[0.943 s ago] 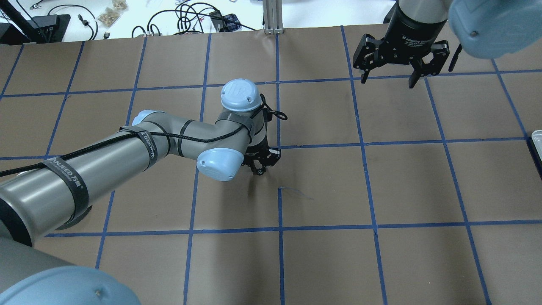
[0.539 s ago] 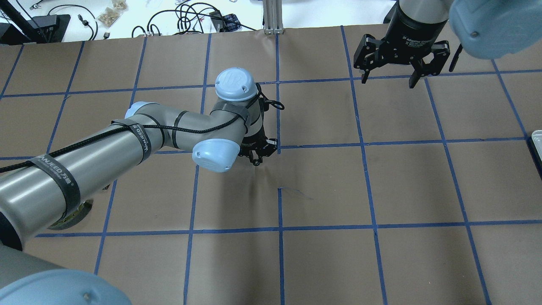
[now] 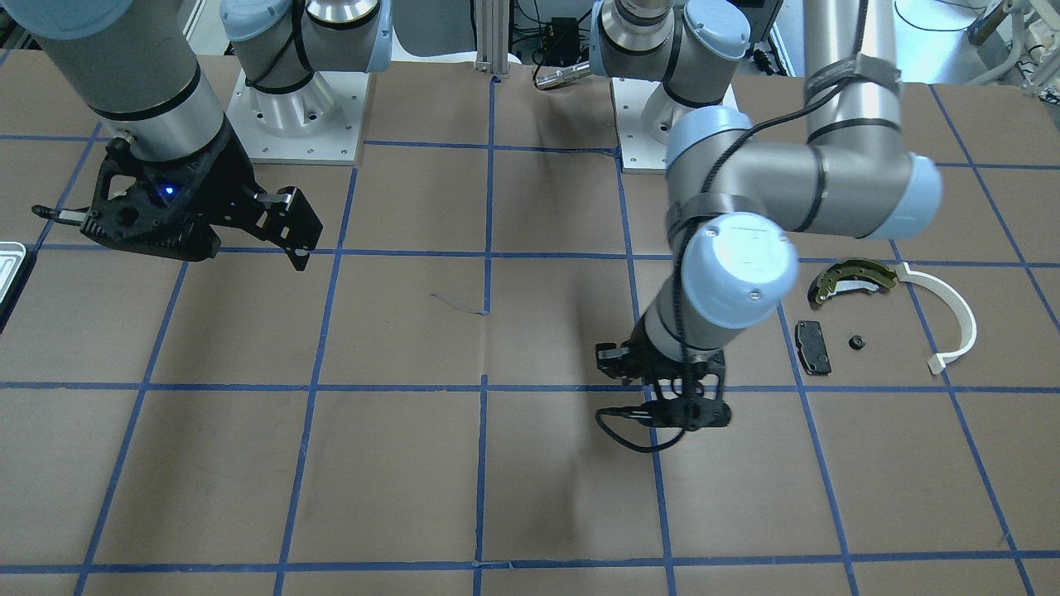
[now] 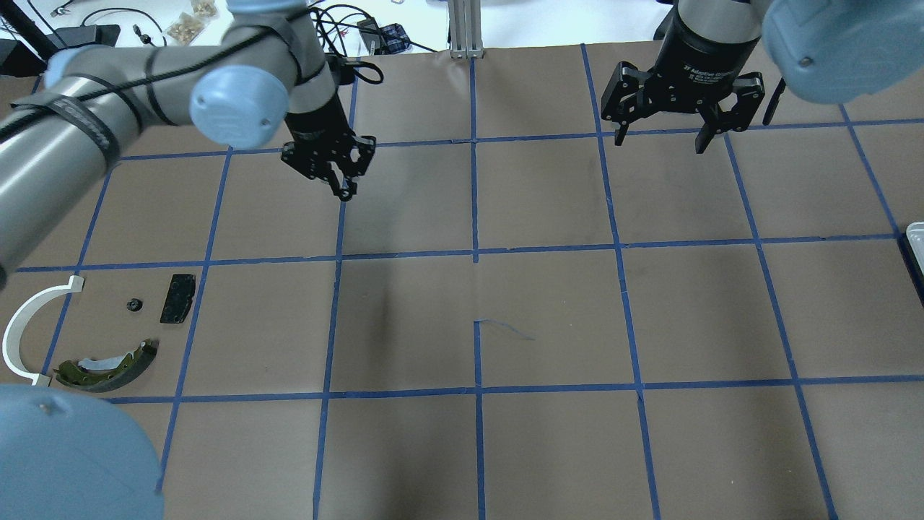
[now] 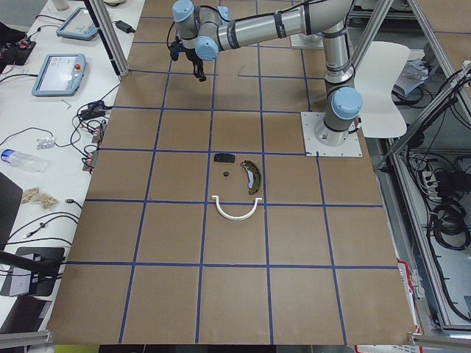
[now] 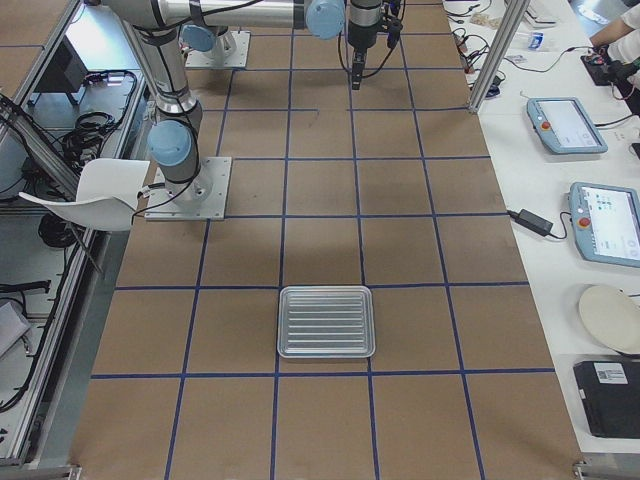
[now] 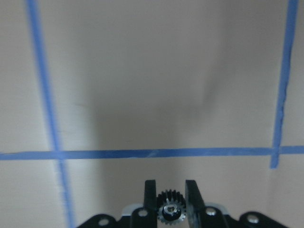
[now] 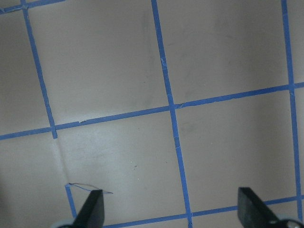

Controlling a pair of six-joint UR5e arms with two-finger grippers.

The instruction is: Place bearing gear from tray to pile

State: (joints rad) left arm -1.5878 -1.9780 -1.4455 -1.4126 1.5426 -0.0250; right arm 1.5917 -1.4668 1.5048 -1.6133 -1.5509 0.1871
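Brown worktop (image 4: 548,310) is bare at centre now: your left arm (image 4: 144,101) has swung toward the far edge, so the carry looks underway. The tray (image 6: 326,291) and pile (image 4: 108,359) lie well apart from it. Your left fingers (image 7: 150,199) pinch the bearing gear (image 7: 169,210) between their tips, and your right fingers (image 4: 704,136) hang apart.

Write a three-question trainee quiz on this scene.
1. True or false: the right gripper is open and holds nothing.
2. Which holds the gear? A) left gripper B) right gripper C) neither
3. Fill in: the tray looks ____.
Key: 1 true; 2 A; 3 empty.
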